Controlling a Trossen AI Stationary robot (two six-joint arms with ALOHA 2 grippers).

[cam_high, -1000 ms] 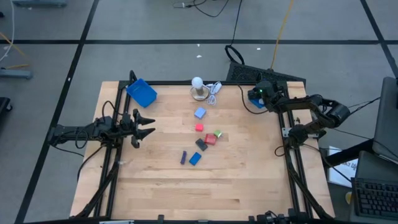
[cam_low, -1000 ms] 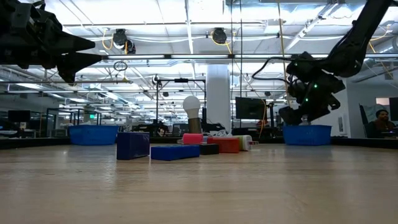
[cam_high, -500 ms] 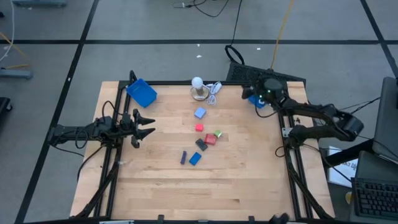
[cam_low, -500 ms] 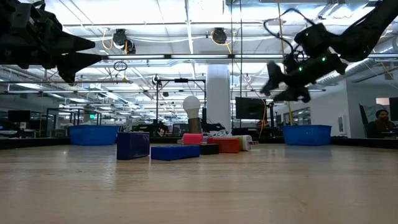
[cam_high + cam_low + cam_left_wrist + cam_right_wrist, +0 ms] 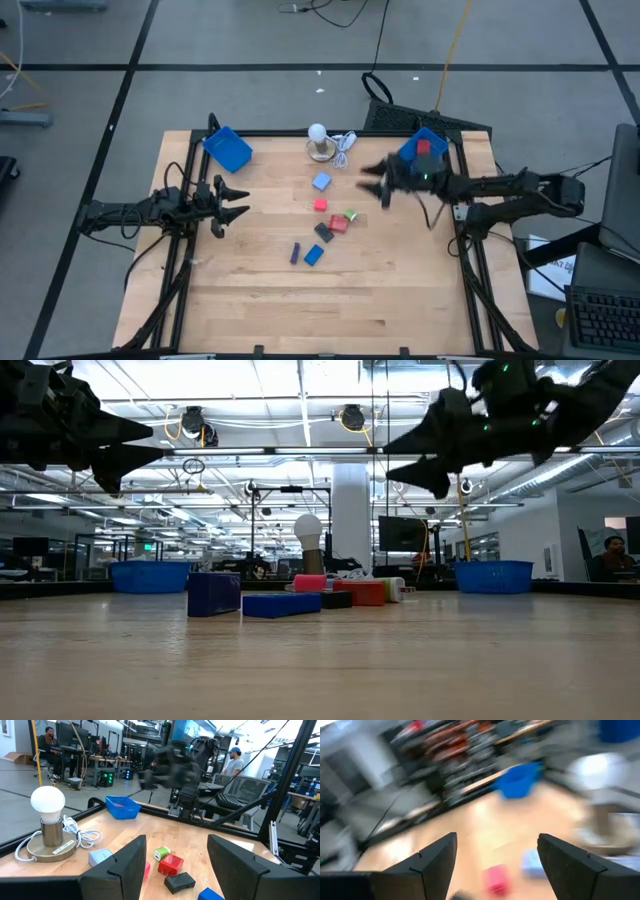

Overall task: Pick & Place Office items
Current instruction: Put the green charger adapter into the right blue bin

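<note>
Several small office pieces lie mid-table: light blue, red, red, green, dark grey, blue and purple. Another red piece lies in the right blue tray. My right gripper is open and empty. It hangs high above the table, between that tray and the pieces. My left gripper is open and empty, raised at the table's left, pointing at the pieces.
A second blue tray sits at the far left corner. A white ball lamp on a round base with a white cord stands at the far edge. Bare wood lies on the near side of the pieces.
My right gripper has risen from the right blue tray and swung toward the table's left, ending high between the tray and the pieces. A red piece now shows in that tray, where the gripper covered it before.
</note>
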